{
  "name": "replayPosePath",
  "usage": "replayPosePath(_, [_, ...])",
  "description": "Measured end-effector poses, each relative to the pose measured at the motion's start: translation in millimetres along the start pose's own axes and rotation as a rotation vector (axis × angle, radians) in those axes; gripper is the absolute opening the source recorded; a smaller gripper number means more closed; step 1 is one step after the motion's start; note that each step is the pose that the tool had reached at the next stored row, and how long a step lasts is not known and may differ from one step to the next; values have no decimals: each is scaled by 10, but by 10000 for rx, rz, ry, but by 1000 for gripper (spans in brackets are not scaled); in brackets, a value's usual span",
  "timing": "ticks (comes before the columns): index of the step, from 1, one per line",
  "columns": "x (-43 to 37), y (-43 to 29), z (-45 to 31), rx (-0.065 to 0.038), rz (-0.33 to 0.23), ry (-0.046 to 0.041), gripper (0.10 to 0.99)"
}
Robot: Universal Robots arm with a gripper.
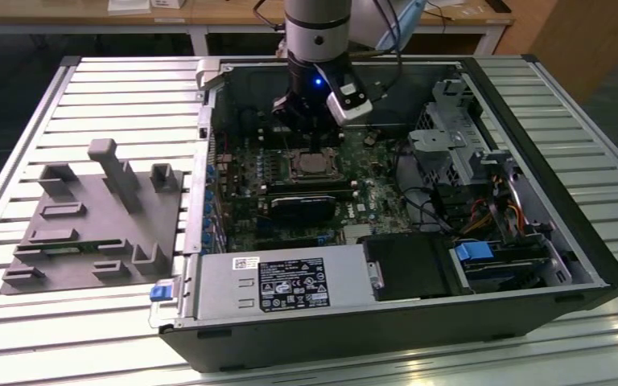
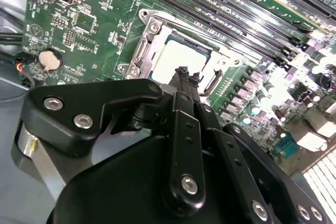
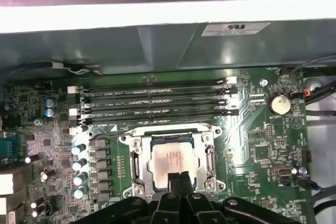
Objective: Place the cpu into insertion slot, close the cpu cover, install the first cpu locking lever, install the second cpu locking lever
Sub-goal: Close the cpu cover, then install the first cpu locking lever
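The cpu (image 3: pixel 172 157) lies flat in the insertion slot (image 3: pixel 205 174), its silver-grey top facing up. The cpu cover (image 3: pixel 137 157) is a silvery frame lying down around the chip. My gripper (image 3: pixel 180 178) hangs just above the chip's edge, its two black fingers pressed together with nothing between them. In the second wrist view the gripper (image 2: pixel 182 73) tips reach over the cpu (image 2: pixel 176 56) and the cpu cover (image 2: pixel 151 31). From the exterior view the gripper (image 1: pixel 306 135) stands inside the computer case, directly over the cpu (image 1: pixel 311 166). I can make out the locking levers.
Long black memory slots (image 3: pixel 157 103) run beside the socket. A black fan unit (image 1: pixel 303 205), a power supply (image 1: pixel 287 281) and a drive cage (image 1: pixel 470 153) crowd the case. A grey fixture block (image 1: pixel 94 217) sits on the slatted table at the exterior view's left.
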State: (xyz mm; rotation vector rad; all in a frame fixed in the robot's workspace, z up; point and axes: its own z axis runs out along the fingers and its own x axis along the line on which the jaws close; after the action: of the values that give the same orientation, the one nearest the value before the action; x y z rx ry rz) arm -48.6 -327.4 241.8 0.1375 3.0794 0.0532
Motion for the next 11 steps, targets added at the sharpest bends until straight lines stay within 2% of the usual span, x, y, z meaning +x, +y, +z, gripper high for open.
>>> replayPosePath(11, [-1,0,-10,0,0,0,102])
